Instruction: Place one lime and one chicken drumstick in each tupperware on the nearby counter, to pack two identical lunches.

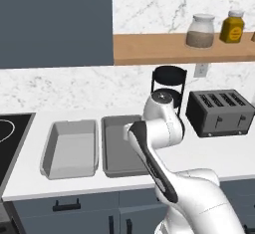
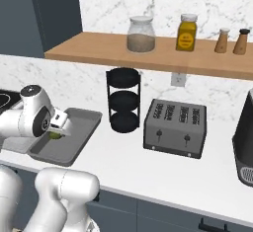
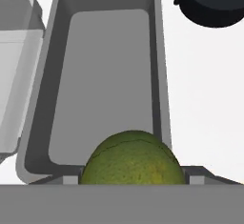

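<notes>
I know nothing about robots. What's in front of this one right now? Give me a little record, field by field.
Place: white counter in a simulated kitchen
Containers: two grey tupperware side by side, lighter one and darker one
End effector: over the darker container's near end
Held item: green lime between the fingertips
Container contents: both look bare inside
Nearby: black round rack, toaster
Shelf: wooden, with jars and shakers

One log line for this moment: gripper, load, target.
gripper: shut on lime | position: above darker tupperware | tupperware: holds nothing yet | next: probably lower, release
</notes>
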Available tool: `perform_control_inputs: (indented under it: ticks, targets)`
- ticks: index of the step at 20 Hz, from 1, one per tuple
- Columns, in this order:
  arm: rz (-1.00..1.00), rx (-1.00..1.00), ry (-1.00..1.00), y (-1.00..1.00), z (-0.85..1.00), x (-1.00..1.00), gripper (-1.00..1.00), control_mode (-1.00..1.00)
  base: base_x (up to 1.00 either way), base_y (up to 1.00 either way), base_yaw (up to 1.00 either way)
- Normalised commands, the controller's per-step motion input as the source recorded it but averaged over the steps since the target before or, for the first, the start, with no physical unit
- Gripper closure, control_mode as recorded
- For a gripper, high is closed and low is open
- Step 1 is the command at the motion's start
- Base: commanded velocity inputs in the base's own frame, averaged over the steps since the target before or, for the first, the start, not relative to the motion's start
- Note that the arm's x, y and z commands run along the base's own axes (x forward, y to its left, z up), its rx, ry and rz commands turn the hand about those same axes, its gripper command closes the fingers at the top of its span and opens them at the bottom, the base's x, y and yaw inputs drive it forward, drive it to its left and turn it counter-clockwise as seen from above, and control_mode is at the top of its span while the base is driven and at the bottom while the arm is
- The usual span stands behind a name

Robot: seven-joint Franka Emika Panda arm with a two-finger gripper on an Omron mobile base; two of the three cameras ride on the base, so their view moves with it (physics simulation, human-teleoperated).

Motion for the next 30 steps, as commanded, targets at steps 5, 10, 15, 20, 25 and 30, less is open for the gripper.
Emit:
perform_control_inputs:
  ticks: [5, 10, 15, 20, 25, 30]
  targets:
    - [0.0, 0.04, 0.12, 0.06, -0.54, 1.0, 1.0, -1.0, 0.0, 0.0, 0.0]
    - [0.0, 0.01, 0.07, 0.07, -0.27, 0.99, 1.0, -1.0, 0.0, 0.0, 0.0]
    - [-0.03, 0.0, 0.01, 0.34, -0.26, 0.84, 1.0, -1.0, 0.0, 0.0, 0.0]
    - [-0.03, 0.0, 0.0, 0.13, -0.37, 0.4, 1.0, -1.0, 0.0, 0.0, 0.0]
    - [-0.03, 0.0, 0.0, 0.05, -0.38, 0.19, -1.0, -1.0, 0.0, 0.0, 0.0]
    - [-0.04, 0.0, -0.01, 0.16, -0.03, 0.0, -1.0, -1.0, 0.0, 0.0, 0.0]
